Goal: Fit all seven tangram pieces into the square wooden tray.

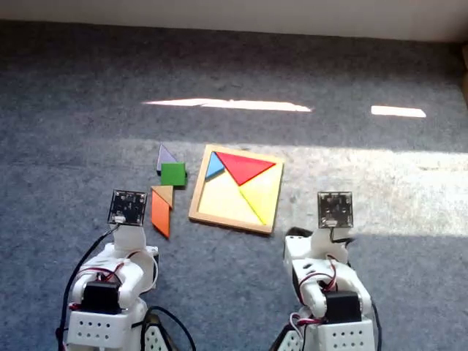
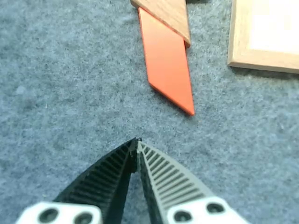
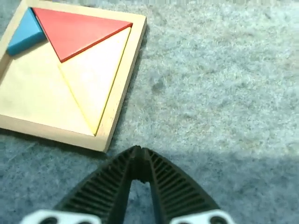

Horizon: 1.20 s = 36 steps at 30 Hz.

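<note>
The square wooden tray (image 1: 196, 210) lies mid-table holding a red triangle (image 1: 241, 167), a blue triangle (image 1: 214, 167) and a yellow triangle (image 1: 262, 193). The right wrist view shows the tray (image 3: 122, 100), red triangle (image 3: 77, 31), blue triangle (image 3: 24, 33) and yellow triangle (image 3: 96, 77). Left of the tray lie a purple triangle (image 1: 165, 155), a green square (image 1: 173, 174), a wood-coloured triangle (image 1: 164, 194) and an orange parallelogram (image 1: 161, 213). My left gripper (image 2: 137, 142) is shut just short of the orange parallelogram (image 2: 167, 65). My right gripper (image 3: 139, 150) is shut near the tray's corner.
Grey carpet (image 1: 351, 146) covers the table, with bright sunlight strips (image 1: 227, 104) at the back. Both arm bases sit at the front edge, one (image 1: 110, 292) left and one (image 1: 329, 292) right. Open carpet extends right of the tray.
</note>
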Available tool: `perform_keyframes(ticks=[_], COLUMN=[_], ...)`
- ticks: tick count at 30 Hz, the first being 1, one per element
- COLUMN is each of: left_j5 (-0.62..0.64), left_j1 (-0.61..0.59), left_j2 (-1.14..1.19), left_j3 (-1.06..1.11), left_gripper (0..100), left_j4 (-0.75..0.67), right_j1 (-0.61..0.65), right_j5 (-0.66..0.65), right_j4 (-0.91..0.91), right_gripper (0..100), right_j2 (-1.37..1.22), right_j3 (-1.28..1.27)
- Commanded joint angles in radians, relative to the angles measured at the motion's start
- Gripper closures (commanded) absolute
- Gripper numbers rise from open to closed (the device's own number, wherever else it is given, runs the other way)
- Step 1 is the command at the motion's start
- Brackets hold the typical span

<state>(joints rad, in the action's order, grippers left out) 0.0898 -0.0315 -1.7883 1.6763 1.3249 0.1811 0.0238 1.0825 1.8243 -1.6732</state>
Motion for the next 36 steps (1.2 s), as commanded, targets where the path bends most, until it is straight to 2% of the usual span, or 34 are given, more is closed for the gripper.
perform_keyframes(ticks=[1, 7, 12, 36], left_j5=[-0.009, -0.009, -0.009, -0.009], left_j1=[0.007, 0.007, 0.007, 0.007], left_j2=[-0.031, -0.031, -0.031, -0.031], left_j3=[0.019, 0.019, 0.019, 0.019], left_gripper=[99, 99, 99, 99], left_j4=[0.005, 0.005, 0.005, 0.005], right_j1=[-0.015, -0.015, -0.015, -0.013], right_j5=[-0.011, -0.009, -0.005, -0.002], right_j4=[0.005, 0.013, 0.131, 0.160], right_gripper=[99.2, 99.2, 99.2, 99.3], right_j2=[0.012, 0.012, 0.012, 0.012], right_j3=[-0.119, -0.122, -0.125, -0.125])
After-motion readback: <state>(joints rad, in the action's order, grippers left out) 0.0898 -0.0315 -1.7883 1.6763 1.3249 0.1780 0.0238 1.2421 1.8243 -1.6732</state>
